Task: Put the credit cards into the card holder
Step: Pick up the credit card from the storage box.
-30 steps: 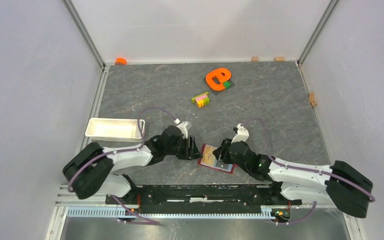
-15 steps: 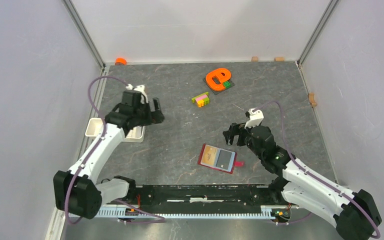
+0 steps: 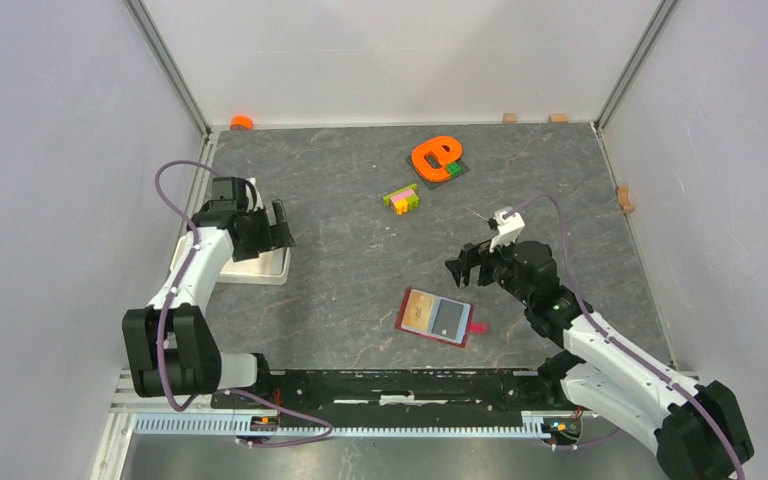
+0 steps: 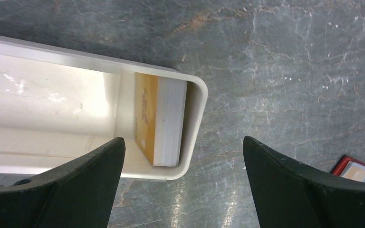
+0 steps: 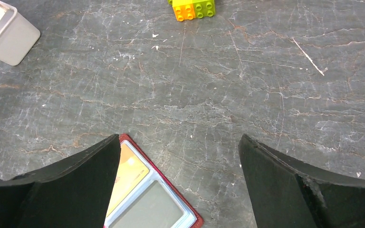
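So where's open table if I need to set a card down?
Widest bare patch: between the white tray and the wallet, up to the toy bricks. The right side beyond the right tool is bare too. Crowded: the back middle around the orange toy and bricks, and the tray's end under the left tool.

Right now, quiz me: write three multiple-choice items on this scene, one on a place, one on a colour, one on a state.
1. The card holder lies:
A. in a white tray
B. open on the table, on its near side
C. on top of a toy

2. The e-shaped toy is:
A. blue
B. orange
C. white

3. The left gripper and right gripper are:
A. both shut
B. each shut on a card
C. both open

Answers: B, the top view shows it unfolded on the table near the arms' bases. B, it is bright orange. C, each wrist view shows fingers spread wide with nothing held between them.
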